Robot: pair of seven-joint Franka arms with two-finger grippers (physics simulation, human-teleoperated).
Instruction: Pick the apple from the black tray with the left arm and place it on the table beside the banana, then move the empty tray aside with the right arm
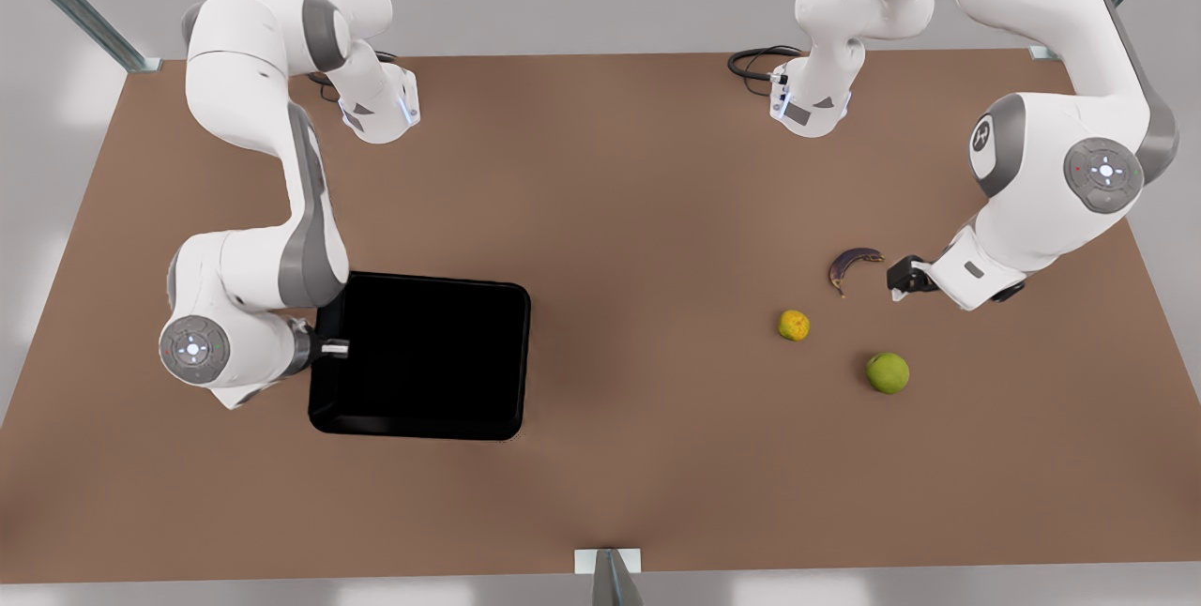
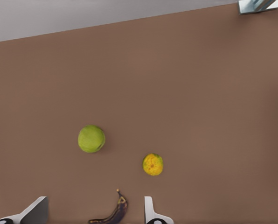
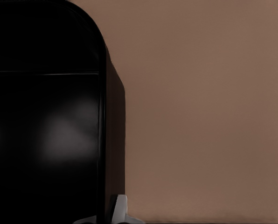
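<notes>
My left gripper [image 1: 898, 283] hangs spread and empty, just beside the banana [image 1: 850, 265]. The apple [image 1: 888, 372] sits on the table [image 1: 619, 203] close by it, with a small yellow-orange fruit [image 1: 794, 325] near. My right gripper [image 1: 335, 347] is at the black tray [image 1: 422, 357] edge, one finger [image 3: 119, 208] outside the wall; I cannot tell if it pinches.

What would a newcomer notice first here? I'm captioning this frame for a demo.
The glossy black tray lies empty on the brown table at the front view's left, with the right gripper at its edge. At that view's right, the apple, a smaller yellow-orange fruit and the dark banana lie apart, with the open left gripper beside the banana.
</notes>
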